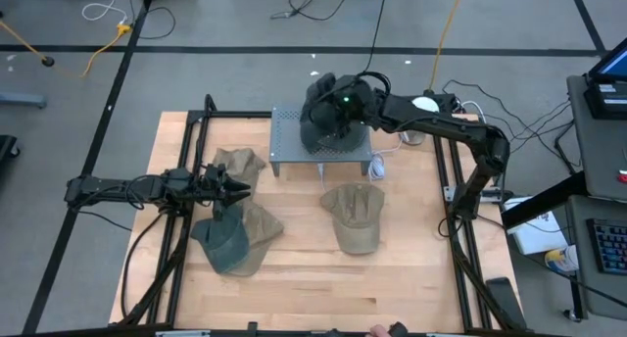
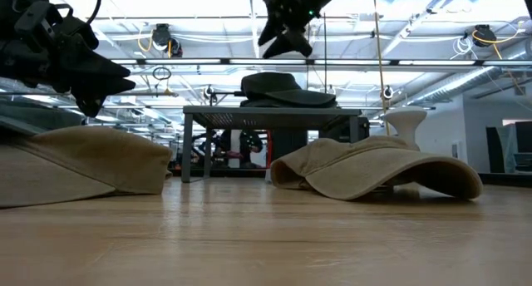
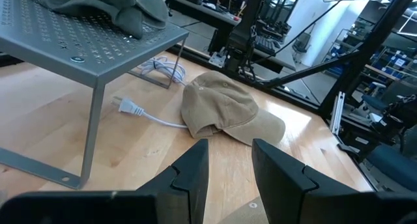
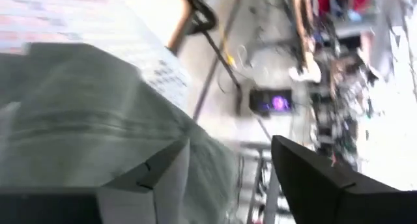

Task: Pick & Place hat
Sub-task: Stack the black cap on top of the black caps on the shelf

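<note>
Dark hat [image 2: 287,88] is lying on the perforated stand [image 1: 285,153] at the table's [image 1: 294,278] far side; the right gripper [image 2: 287,32] is hovering above it, fingers spread and empty. A snagged fold could be dragging it off the stand's edge. The left gripper [image 1: 230,188], fingers narrow and empty, is waiting over the other caps [image 1: 240,234], well apart.

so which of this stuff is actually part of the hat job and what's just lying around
Part of the job:
- dark hat on the grey perforated stand
- right tool, open above it
- tan hats and green hat on the table

Lying about:
- white cable with plug
- left tool, waiting
</note>
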